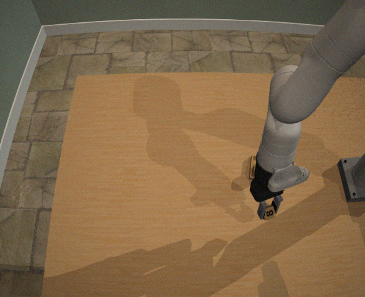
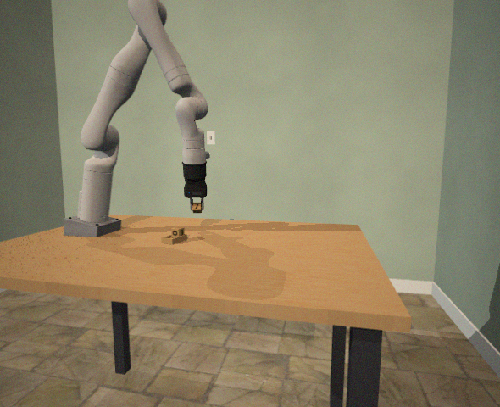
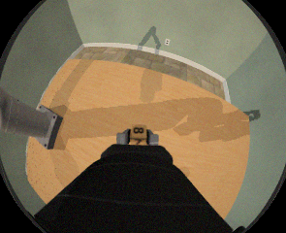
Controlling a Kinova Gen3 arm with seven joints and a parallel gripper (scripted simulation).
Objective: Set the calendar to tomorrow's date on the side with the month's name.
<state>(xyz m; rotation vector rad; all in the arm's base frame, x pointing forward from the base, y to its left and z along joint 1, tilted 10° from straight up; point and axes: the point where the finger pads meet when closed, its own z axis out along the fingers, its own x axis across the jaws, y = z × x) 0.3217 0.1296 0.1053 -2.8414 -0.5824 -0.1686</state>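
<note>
My gripper (image 1: pixel 269 209) (image 2: pixel 197 205) (image 3: pixel 138 134) is shut on a wooden cube (image 1: pixel 268 213) (image 2: pixel 197 208) (image 3: pixel 139 130) and holds it in the air above the table. A black 8 shows on one face in the top view and the wrist view; a 7 shows on another face in the exterior view. The small wooden tray (image 1: pixel 251 168) (image 2: pixel 169 241) sits flat on the table, mostly hidden by the arm in the top view. The other cube (image 2: pixel 178 231) stands in the tray towards one end; a round digit, seemingly 0, shows on one face. The month's name cannot be read.
The arm's grey base (image 1: pixel 347 192) (image 2: pixel 83 227) (image 3: pixel 50 127) is bolted to the wooden table (image 1: pixel 112 207) (image 2: pixel 320 271) (image 3: pixel 104 83), not far from the tray. The arm's shadows cross the table. The held cube is off to one side of the tray.
</note>
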